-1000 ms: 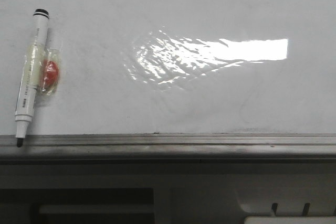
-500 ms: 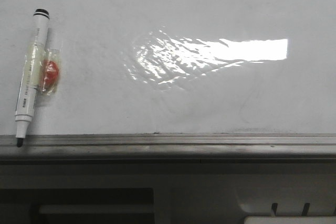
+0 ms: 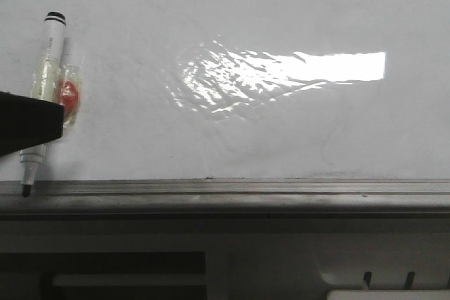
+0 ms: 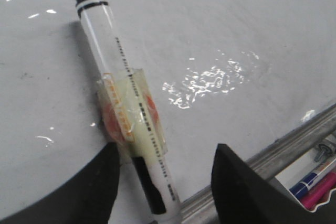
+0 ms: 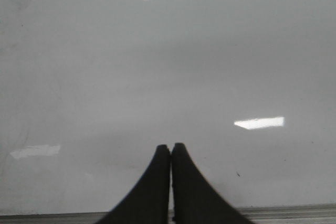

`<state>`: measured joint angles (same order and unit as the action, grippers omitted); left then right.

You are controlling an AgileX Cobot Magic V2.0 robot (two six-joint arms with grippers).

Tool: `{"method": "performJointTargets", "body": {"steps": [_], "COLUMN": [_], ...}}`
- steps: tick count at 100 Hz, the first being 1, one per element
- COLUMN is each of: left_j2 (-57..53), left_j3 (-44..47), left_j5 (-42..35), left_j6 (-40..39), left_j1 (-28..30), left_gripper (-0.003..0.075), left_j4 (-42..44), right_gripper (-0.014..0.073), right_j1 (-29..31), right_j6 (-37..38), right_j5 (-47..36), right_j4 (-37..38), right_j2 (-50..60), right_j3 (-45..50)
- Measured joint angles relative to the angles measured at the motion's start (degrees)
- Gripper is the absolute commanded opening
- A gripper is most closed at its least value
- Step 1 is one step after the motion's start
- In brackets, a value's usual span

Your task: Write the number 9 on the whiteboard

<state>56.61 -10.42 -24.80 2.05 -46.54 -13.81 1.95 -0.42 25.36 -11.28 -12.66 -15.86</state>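
The whiteboard [image 3: 281,131] is glossy white with glare and carries no drawn number 9. A white marker [image 3: 43,68] with a black end cap lies on it at the left, its black tip on the grey rail [image 3: 232,189]. A clear tape pad with a red patch [image 3: 68,95] is stuck to its barrel. My left gripper [image 4: 165,153] is open, its fingers either side of the marker's [image 4: 126,108] lower barrel, not touching it. It shows as a dark block [image 3: 28,123] at the front view's left edge. My right gripper [image 5: 171,146] is shut and empty over bare board [image 5: 168,66].
The grey rail [image 4: 294,137] runs along the board's near edge. Beyond it in the left wrist view lie blue and pink markers [image 4: 315,179] in a tray. A grey housing [image 3: 281,258] sits below the rail in the front view.
My left gripper has come into the front view from the left edge and now covers the lower part of the marker's barrel. The marker has not moved.
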Motion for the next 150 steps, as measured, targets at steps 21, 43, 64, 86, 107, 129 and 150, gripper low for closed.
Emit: {"method": "performJointTargets", "body": {"steps": [21, 43, 64, 86, 107, 129, 150], "left_j2": [5.7, 7.8, 8.1, 7.6, 4.1, 3.3, 3.3], "left_j3": [-0.5, -0.6, -0.6, -0.5, -0.6, -0.7, -0.7], "left_j5": [-4.1, -6.5, -6.6, -6.1, -12.8, -14.4, -14.4], "left_j6": [-2.5, -2.7, -2.7, -2.7, -2.7, -2.7, -2.7], "left_j1": [-0.4, -0.7, -0.8, -0.7, -0.6, -0.6, -0.6], "left_gripper": [0.0331, 0.0070, -0.0020, -0.0020, -0.0020, -0.0020, -0.0020], "left_j4": [-5.2, -8.5, -8.7, 2.5, 22.8, 35.2, 38.8], "right_gripper": [-0.0069, -0.0069, -0.0069, -0.0065, 0.0140, 0.0318, 0.0318], "right_j1": [0.0, 0.0, -5.8, -16.7, -31.3, -44.2, -50.2], "right_j6": [0.0, 0.0, 0.0, -5.5, -13.9, -16.1, -16.1], "right_j5": [0.2, 0.3, 2.9, 7.0, 7.1, 3.4, 2.5], "right_j4": [0.0, -1.7, -2.9, -5.7, -10.1, -10.4, -10.4], "right_j2": [0.0, 0.0, -1.4, -9.8, -20.7, -33.4, -44.3], "right_j3": [0.0, 0.0, -0.7, -6.8, -15.6, -23.8, -29.6]}}
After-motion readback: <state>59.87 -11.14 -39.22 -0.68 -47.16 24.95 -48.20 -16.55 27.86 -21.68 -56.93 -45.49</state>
